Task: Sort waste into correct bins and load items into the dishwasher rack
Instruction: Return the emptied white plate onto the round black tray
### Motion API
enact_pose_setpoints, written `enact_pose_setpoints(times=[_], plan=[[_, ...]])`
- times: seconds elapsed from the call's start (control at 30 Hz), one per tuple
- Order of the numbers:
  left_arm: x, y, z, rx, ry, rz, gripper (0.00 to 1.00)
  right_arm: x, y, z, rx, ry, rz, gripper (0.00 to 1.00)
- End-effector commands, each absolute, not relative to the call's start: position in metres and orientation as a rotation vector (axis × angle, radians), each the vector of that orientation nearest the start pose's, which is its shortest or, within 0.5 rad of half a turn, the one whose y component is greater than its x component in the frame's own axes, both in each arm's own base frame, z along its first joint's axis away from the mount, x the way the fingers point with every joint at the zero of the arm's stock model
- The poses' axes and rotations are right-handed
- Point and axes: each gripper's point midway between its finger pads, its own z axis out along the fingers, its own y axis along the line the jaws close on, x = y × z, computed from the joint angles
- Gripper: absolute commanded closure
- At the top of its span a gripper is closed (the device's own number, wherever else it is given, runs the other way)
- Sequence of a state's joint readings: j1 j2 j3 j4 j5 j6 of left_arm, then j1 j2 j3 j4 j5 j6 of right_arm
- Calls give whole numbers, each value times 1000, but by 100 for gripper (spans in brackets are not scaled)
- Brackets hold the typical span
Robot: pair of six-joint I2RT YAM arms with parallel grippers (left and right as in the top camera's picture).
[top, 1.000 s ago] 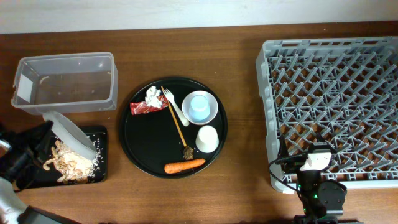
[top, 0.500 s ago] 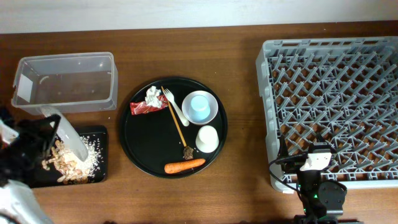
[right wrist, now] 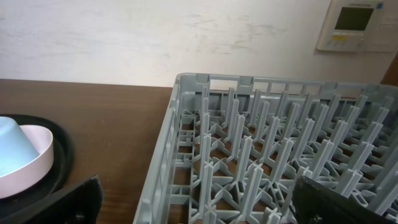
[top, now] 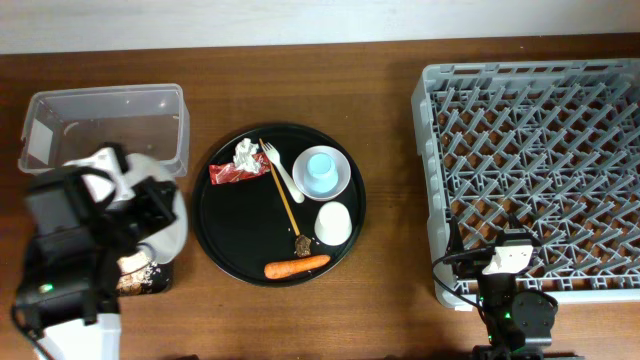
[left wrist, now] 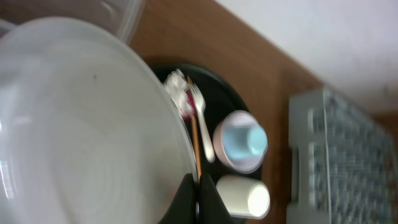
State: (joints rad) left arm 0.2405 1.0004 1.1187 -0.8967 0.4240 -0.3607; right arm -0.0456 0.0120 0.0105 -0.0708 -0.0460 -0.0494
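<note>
Plate [left wrist: 81, 124], pale, round, smooth, pinched in left jaws; right jaws spread.

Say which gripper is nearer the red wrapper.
Left. The left gripper, holding the plate, sits near the red wrapper; the right gripper is far off by the dishwasher rack.

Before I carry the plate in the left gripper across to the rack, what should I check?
1. Left gripper pinching rim of pale grey round plate: ok.
2. Plate face looks clean: ok.
3. Large grey pegged plastic rack has free slots: ok.
4. Clearance over light blue cup and white cup on round black tray: cannot tell.
5. Right gripper open at rack's near edge, out of the path: cannot tell.
</note>
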Motion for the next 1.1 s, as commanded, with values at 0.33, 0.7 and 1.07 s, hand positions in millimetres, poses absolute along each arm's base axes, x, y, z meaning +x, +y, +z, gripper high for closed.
enact_pose_setpoints(times=[0.33, 0.7, 1.07], plan=[[320, -122, 176, -201, 2558, -190, 99, 246, -6, 156, -27, 1646, -44, 1], [345, -149, 106, -129, 2663, -77, 99, 246, -6, 156, -27, 1646, -44, 1], [364, -156, 102, -65, 2608, -69, 87, 246, -6, 156, -27, 1646, -44, 1]])
